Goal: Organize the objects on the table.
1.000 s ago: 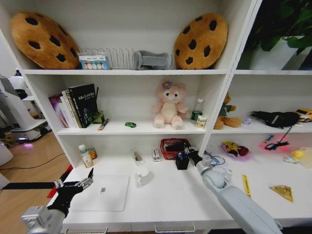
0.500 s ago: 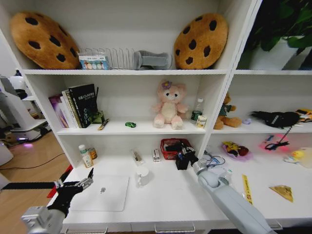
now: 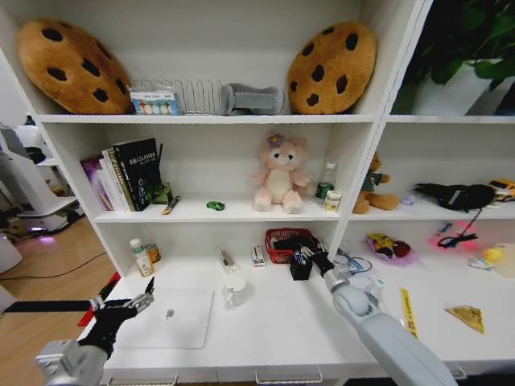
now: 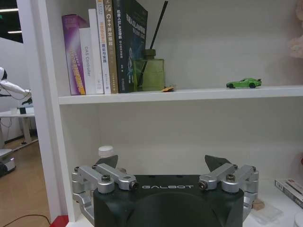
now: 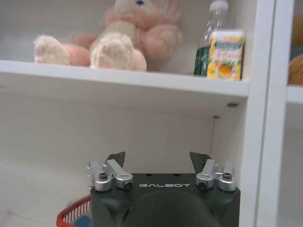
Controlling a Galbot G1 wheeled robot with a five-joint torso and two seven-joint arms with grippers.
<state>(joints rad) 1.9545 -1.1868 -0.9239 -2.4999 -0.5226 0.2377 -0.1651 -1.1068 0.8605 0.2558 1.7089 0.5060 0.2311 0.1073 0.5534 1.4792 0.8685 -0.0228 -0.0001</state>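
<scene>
On the white table [image 3: 273,326] a shut silver laptop [image 3: 170,316] lies at the front left. My left gripper [image 3: 147,293] hovers open just left of the laptop, holding nothing; its left wrist view shows its fingers [image 4: 215,163] spread. A tiny green toy car [image 3: 215,206] [image 4: 244,83] rests on the shelf above. My right gripper [image 3: 317,256] reaches to the back of the table beside a black pen holder [image 3: 300,268] and a red basket [image 3: 283,238] [image 5: 71,213]. In the right wrist view the jaws stand open with nothing between them. A white mug stands mid-table.
Books [image 3: 129,173] and a green diffuser [image 4: 149,73] fill the shelf's left end. A pink plush bear [image 3: 278,174], a drink bottle [image 5: 208,42] and a juice box [image 5: 226,54] stand above the basket. A white-capped bottle [image 3: 142,257] stands at the table's back left. Cookie cushions [image 3: 331,68] sit on top.
My right arm swung slightly left beside the pen holder and has come back to the right. The left arm has not moved.
</scene>
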